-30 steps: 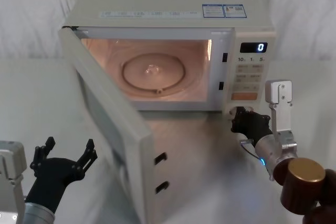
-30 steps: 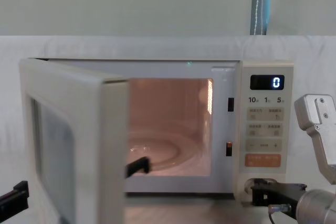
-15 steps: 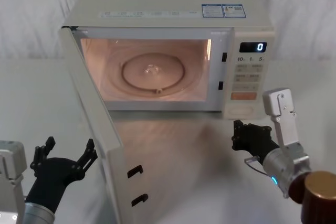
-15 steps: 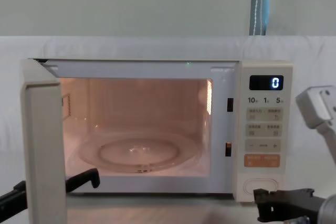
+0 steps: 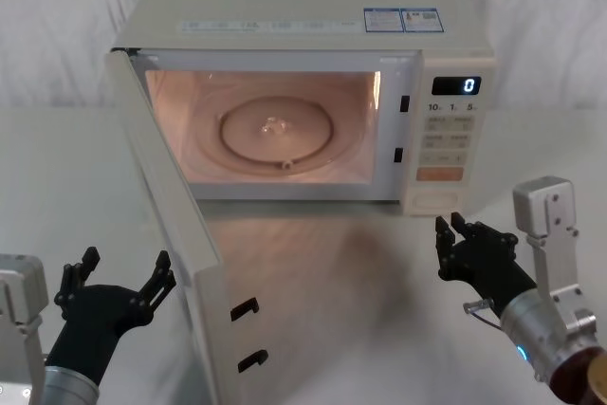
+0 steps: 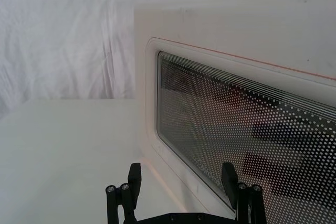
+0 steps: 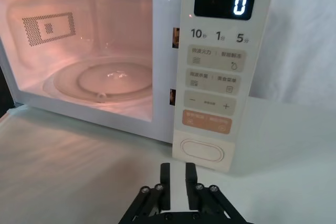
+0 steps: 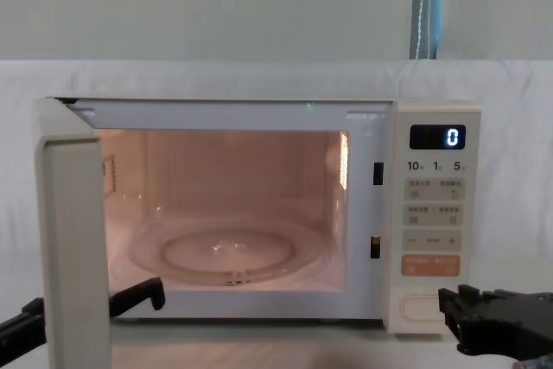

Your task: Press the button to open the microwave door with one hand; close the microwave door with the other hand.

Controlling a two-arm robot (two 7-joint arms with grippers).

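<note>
Microwave door (image 5: 185, 263), the wide cream panel with a dark dotted window in a raised rounded frame, stands swung far out on its left hinge from the cream box-shaped microwave oven (image 5: 303, 16), its latch edge pointing toward the robot over the white desk (image 5: 332, 272). It looks like a stiff, fairly light panel that should turn freely on the hinge until the two latch hooks meet the body, where a firmer push will probably be needed. Its smooth plastic face offers nothing to pinch, so the better contact is a flat push on the outer face near the free edge, on the frame and not on the window. The left gripper (image 5: 116, 284), black with its jaws spread wide, hangs low on the outer side of the door; in the left wrist view the door's window (image 6: 247, 135) lies just ahead of the left gripper's (image 6: 184, 184) jaws, near but apart.

Large cream pill-shaped button (image 7: 202, 150) sits at the foot of the narrow control panel (image 7: 218, 66), below the orange rectangular key (image 7: 207, 121). It should be a short, springy key taking a straight poke. The right gripper (image 7: 177, 182), jaws narrowed to a slim gap, is directly in front of the button and clear of it.
</note>
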